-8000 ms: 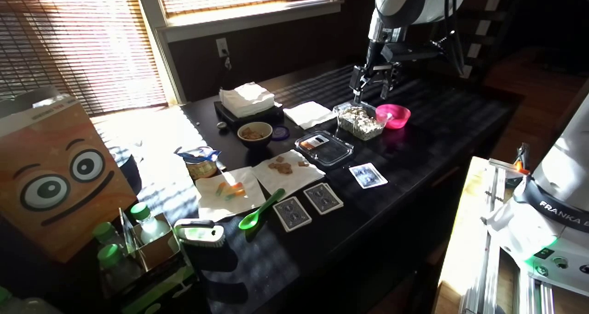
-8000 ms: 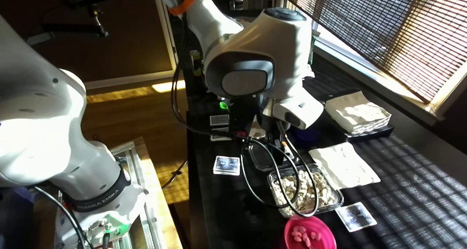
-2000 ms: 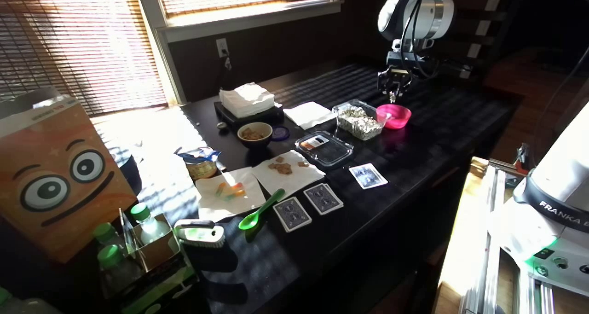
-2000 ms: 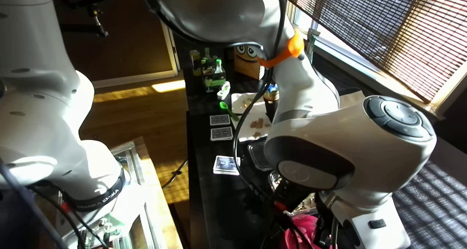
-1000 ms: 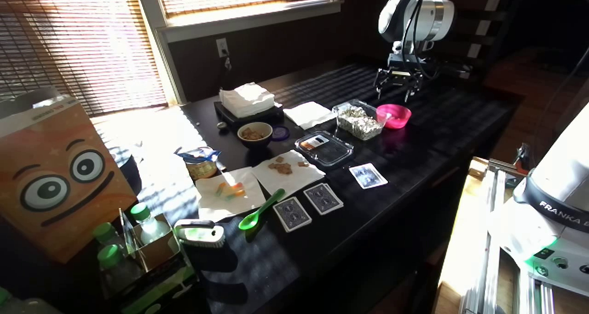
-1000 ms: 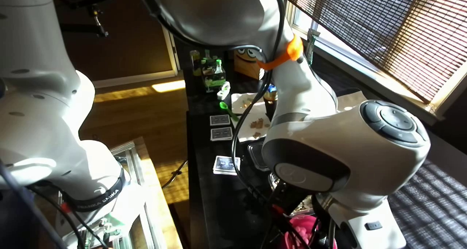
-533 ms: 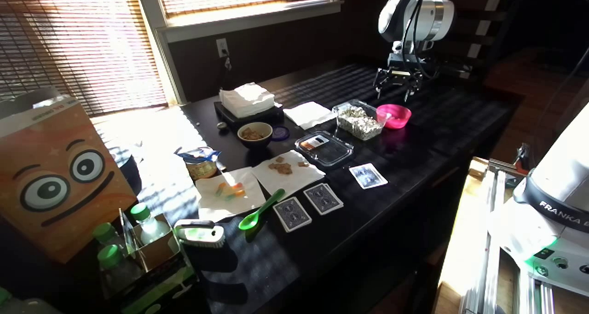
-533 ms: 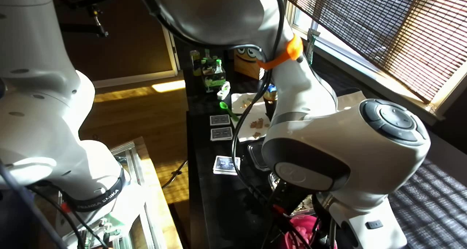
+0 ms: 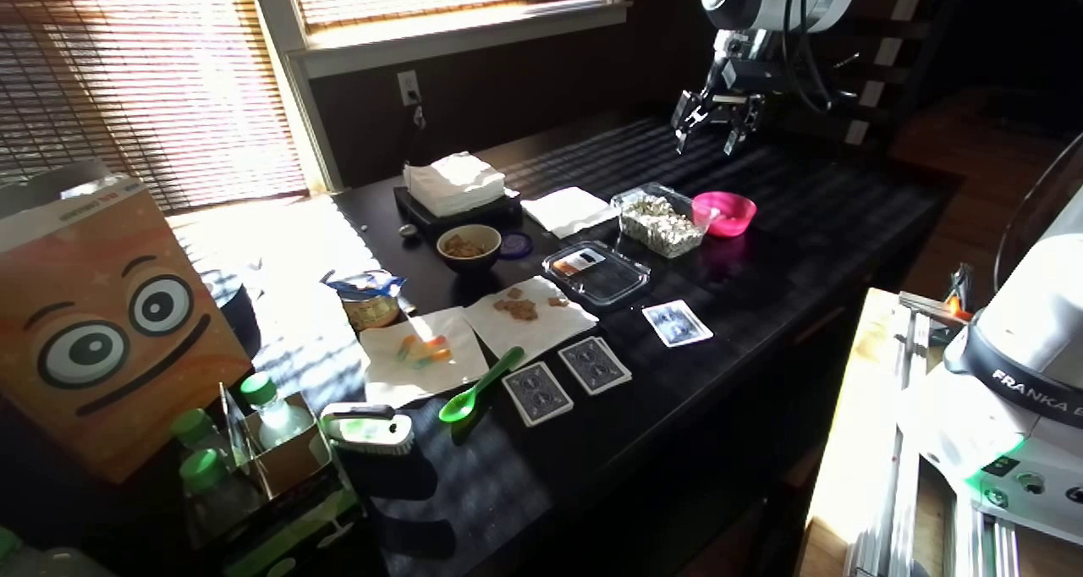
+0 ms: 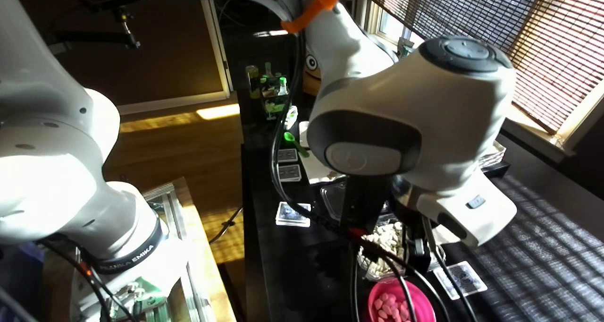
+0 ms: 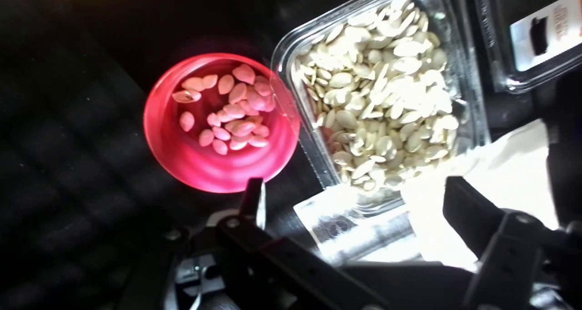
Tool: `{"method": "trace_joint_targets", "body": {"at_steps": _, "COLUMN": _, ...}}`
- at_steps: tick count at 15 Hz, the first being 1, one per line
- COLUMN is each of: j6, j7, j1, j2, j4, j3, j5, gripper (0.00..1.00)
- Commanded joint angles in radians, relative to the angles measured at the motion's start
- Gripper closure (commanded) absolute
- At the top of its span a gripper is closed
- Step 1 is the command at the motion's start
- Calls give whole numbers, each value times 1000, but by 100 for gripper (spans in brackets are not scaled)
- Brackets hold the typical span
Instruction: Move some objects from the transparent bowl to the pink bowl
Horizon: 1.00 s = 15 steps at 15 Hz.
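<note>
Going left to right in an exterior view, clock hours taken from the transparent bowl [image 11: 466, 73]. Far out at 9 o'clock: orange carton [image 9: 127, 425], inside not visible. Far at 8: bottle carrier [image 9: 292, 467] holding green-capped bottles [image 9: 282, 425]. Between 8 and 9: low tub [image 9: 372, 313], blue wrapper [image 9: 372, 283] on top, contents unreadable. Nearer at 9: dark bowl [image 9: 468, 264], upright, pale inside, brown pieces [image 9: 462, 246] in it. Close at 8: clear lid [image 9: 613, 281], lying flat, label [image 9: 578, 261] on it. Transparent bowl itself: upright, mouth up, well filled with flat pale seeds [image 11: 382, 82]. Long axis looks like roughly 10 to 4 o'clock there, but wrist view has it nearly square, so can't call it firmly. At 1: gripper [image 9: 706, 148], hanging above, pointing down, jaws spread wide apart, gap plain in the wrist view too. At 3, just beside: pink bowl [image 9: 734, 226], upright, round, so it points straight up and any diameter serves as axis. Wrist view puts a loose heap of pink-tinted seeds [image 11: 234, 111] in it, thickest toward its 2, bare floor showing at 6. Same view: clear rim overlaps pink rim at the pink bowl's 2 o'clock; can't tell whether they touch.
</note>
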Motion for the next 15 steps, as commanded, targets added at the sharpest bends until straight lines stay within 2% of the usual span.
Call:
{"method": "trace_joint_targets", "body": {"at_steps": 1, "j6": -10, "j7": -141, "j1": 21, "j2": -162, "j4": -103, "j3": 18, "j5": -14, "gripper": 0}}
{"method": "trace_joint_targets", "body": {"at_steps": 6, "j6": -34, "j7": -364, "j1": 81, "j2": -250, "j4": -150, "j3": 13, "j5": 5, "gripper": 0}}
{"method": "trace_joint_targets", "body": {"at_steps": 8, "j6": -43, "j7": -409, "j1": 100, "j2": -263, "j4": -158, "j3": 11, "j5": -1, "gripper": 0}}
{"method": "trace_joint_targets", "body": {"at_steps": 9, "j6": -23, "j7": -347, "j1": 91, "j2": -218, "j4": -129, "j3": 11, "j5": -5, "gripper": 0}}
{"method": "trace_joint_targets", "body": {"at_steps": 15, "j6": -29, "j7": -385, "j1": 103, "j2": -232, "j4": -139, "j3": 9, "j5": -6, "gripper": 0}}
